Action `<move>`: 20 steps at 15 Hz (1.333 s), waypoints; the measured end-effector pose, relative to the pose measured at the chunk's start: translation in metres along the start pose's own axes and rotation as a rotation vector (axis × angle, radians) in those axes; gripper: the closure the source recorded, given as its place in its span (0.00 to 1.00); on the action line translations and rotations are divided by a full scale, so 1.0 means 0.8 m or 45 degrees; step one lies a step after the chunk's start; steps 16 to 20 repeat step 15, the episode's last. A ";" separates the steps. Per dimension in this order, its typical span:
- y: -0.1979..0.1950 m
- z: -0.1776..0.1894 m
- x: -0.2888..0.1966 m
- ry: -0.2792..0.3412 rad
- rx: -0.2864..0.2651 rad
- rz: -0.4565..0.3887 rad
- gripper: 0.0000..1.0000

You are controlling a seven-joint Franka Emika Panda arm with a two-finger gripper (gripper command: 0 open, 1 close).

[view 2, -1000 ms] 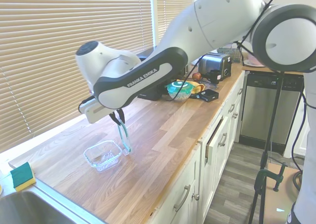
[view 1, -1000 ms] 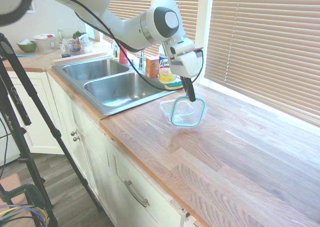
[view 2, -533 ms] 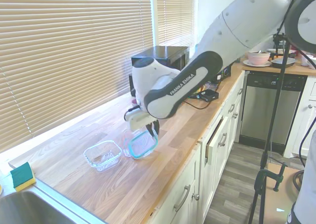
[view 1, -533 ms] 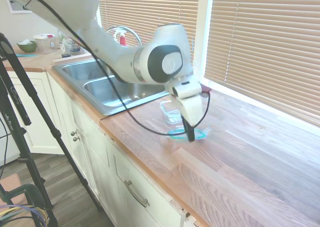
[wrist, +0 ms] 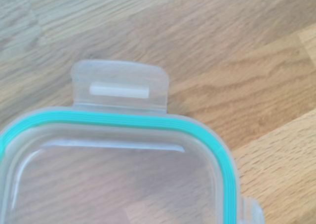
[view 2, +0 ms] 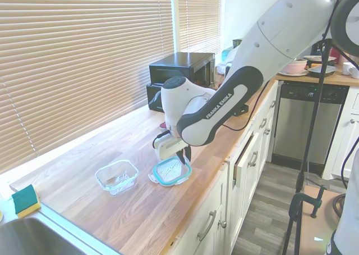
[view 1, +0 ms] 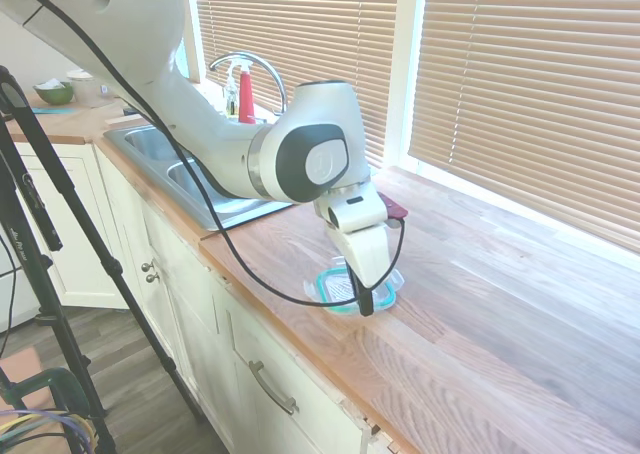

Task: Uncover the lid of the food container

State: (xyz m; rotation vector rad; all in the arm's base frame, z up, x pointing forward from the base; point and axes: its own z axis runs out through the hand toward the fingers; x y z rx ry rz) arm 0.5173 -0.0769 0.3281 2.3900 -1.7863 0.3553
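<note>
The lid (view 2: pixel 171 172) lies flat on the wooden table (view 2: pixel 112 210), just beside the uncovered food container (view 2: pixel 116 176). The gripper (view 2: pixel 183 160) is low over the lid's edge; I cannot tell if its fingers grasp it. Release fully, then rise straight up, so the lid does not drag.

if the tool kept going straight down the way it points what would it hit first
Most likely the lid: the tool points down right at its edge, and the wrist view is filled by the lid lying flat on the wooden counter. Depth is unclear; it may already touch.
</note>
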 end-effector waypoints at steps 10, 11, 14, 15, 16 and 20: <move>-0.001 -0.011 0.001 0.028 0.017 0.002 0.00; -0.001 -0.014 0.002 0.038 0.021 0.006 0.00; 0.001 -0.028 0.008 0.048 0.037 0.024 0.00; 0.002 -0.042 0.009 0.039 0.055 0.029 0.00; 0.002 -0.042 0.009 0.039 0.055 0.029 0.00; 0.002 -0.042 0.009 0.039 0.055 0.029 0.00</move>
